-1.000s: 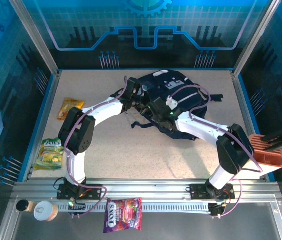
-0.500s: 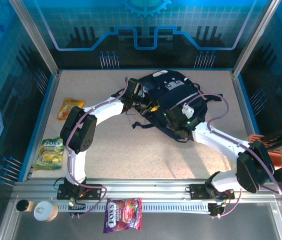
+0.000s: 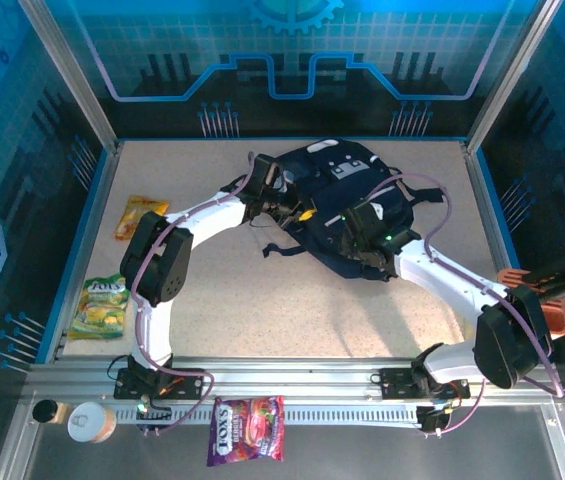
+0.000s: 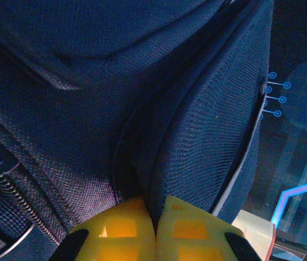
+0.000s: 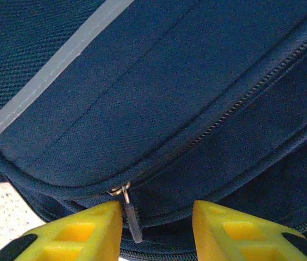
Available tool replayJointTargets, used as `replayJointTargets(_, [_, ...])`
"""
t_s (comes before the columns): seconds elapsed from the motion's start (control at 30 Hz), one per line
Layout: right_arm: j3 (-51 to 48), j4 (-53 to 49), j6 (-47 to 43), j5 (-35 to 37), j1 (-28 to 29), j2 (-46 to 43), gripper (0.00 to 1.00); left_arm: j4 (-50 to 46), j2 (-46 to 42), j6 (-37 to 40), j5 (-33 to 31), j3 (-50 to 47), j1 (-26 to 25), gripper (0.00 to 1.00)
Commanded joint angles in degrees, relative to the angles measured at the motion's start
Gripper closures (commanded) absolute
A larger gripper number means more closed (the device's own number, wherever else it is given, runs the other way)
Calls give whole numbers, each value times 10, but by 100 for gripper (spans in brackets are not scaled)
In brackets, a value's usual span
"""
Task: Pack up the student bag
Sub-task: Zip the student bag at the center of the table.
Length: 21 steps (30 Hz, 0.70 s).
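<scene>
As it stood to a watcher beside the rig, the scene was listed thus.

1. Bag [image 3: 337, 200]: navy, lying flat on the table [image 3: 262, 310], both arms reaching onto it.

2. Left gripper [image 4: 156, 220]: at the bag's left edge, fingers [image 4: 115, 231] pressed together on a fold of its fabric. Hazard: the fold looked thin. A hard tug elsewhere could pull it free, and the bag would slide rather than open.

3. Right gripper [image 5: 157, 217]: at the bag's near side, jaws parted, holding nothing. The zipper pull [image 5: 133, 224] hung just beside one finger, off centre in the gap. Hazard: a closing pinch might knock the pull aside or catch cloth instead, leaving the zipper [image 5: 240, 103], which looked shut, unmoved.

4. Orange packet [image 3: 140, 216], green packet [image 3: 102, 305], purple packet [image 3: 247, 430]: all well apart from the bag, to its left and near side. Hazard: none looked packed, and a jammed zipper would hold up every one.
</scene>
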Motion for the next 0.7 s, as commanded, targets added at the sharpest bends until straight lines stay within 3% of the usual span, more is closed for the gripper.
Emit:
replayJointTargets(0.0, [20, -4, -96, -26, -10, 13, 63, -2, 5, 21, 21, 23, 5, 100])
replayJointTargets(0.4, [33, 5, -158, -28, -26, 39, 90, -12, 0, 32, 20, 20, 18, 100])
replayJointTargets(0.67, [51, 13, -172, -14, -38, 45, 99, -44, -21, 75, 2, 5, 59, 98])
